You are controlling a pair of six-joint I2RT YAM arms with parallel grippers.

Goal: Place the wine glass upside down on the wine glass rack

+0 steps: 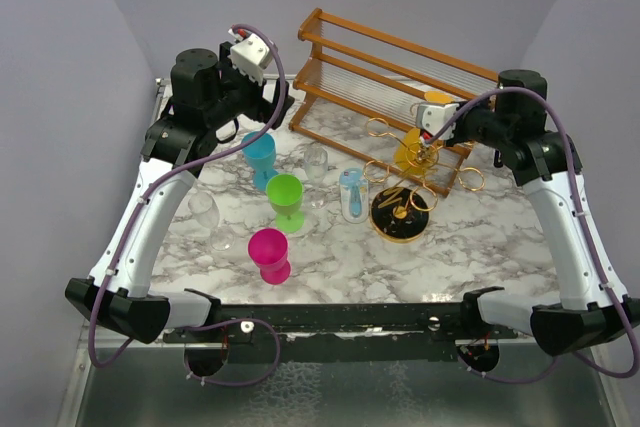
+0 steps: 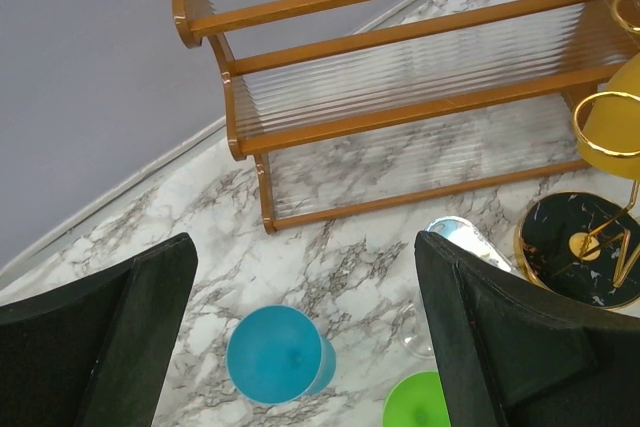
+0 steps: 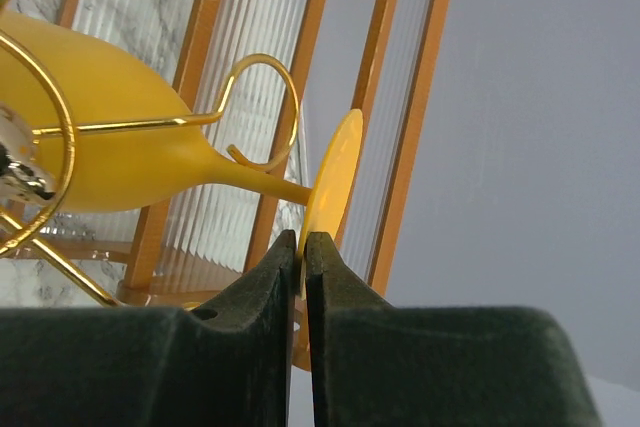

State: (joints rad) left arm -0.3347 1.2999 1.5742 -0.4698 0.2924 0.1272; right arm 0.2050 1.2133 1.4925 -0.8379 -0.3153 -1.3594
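**Wine glass, inverted.** In the top view the foot was uppermost and the bowl mouth faced the table, with the long axis near vertical. In the right wrist view the axis ran across the frame, bowl left and foot right. The stem lay within a curled gold loop of the wine glass rack, whose round black base stood on the marble table in front of the wooden shelf rack. The glass was opaque matte yellow with a thin disc foot. The right gripper pinched the foot's rim between nearly closed jaws. The left gripper was spread wide above the table, holding nothing.
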